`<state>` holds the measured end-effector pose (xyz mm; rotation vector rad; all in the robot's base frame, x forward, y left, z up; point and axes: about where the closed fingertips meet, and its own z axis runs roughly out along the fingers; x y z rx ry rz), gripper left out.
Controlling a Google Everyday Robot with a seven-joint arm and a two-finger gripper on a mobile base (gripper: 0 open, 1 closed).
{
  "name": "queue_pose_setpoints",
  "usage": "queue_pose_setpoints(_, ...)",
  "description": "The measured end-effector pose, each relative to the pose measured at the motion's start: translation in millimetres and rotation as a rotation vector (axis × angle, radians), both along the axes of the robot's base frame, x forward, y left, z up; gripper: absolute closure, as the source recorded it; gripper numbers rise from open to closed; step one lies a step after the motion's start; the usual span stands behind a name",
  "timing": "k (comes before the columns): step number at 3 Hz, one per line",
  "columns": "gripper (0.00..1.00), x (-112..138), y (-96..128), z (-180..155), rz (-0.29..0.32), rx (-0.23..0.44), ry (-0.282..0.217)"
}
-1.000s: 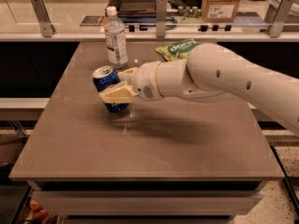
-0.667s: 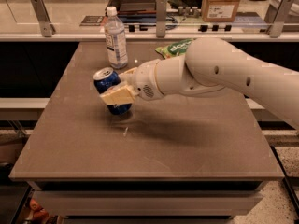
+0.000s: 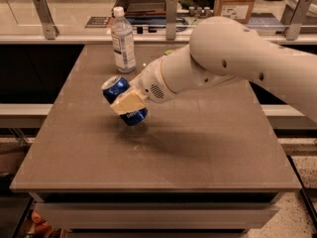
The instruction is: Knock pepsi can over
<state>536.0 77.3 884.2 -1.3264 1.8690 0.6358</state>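
Filling most of the view, a square grey-brown table stands in front of a long counter with upright metal posts. Reaching in from the right, the robot's thick white arm crosses above the table's right half and narrows toward its left side. A cardboard box sits on the counter behind the arm. On the table's far left part stands a clear plastic bottle with a white cap, upright and just beyond the end of the arm. The gripper is at the end of the arm, over the left-centre of the table and nearer the camera than the bottle. It is closed around the pepsi can, with one tan finger lying across the can's near side and the other hidden behind it. The can is tilted, its silver top pointing up and to the left and its blue base down and to the right, close above the tabletop. A dark shadow lies on the surface beneath it. Whether the base touches the table cannot be told.
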Motion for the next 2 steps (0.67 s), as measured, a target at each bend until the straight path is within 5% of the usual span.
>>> queue_pose_setpoints(2, 1.00, 5.2, -18.1, 3.5, -0.031, -0.197, 0.040)
